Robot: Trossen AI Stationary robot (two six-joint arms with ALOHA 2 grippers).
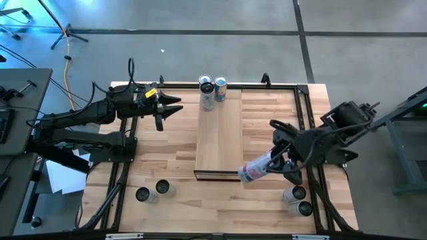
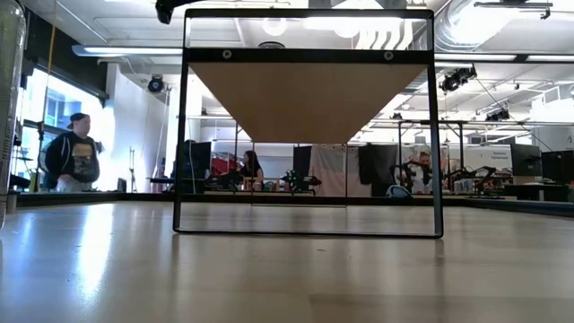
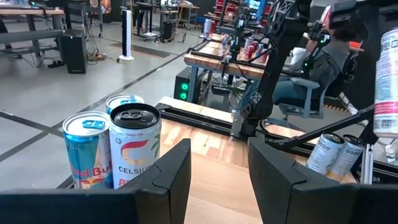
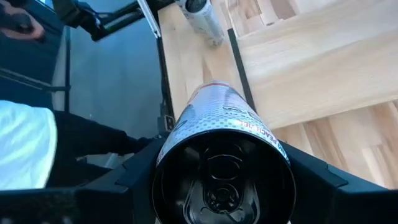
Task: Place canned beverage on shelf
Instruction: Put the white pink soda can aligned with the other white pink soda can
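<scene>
Holding can (image 1: 255, 168) clamped in right jaws near shelf (image 1: 219, 137) end, I'd upright it w/ care before lowering; left jaws apart, idle.

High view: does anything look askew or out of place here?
Only the can in the right gripper: it lies tilted nearly flat at the shelf's near right corner, while the cans already on the shelf stand upright.

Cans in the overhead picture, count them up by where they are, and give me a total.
Cans standing on the shelf: 3
Can held in the right gripper: 1
Cans on the tabletop, left group: 2
Cans on the tabletop, right group: 2
Total: 8
</scene>
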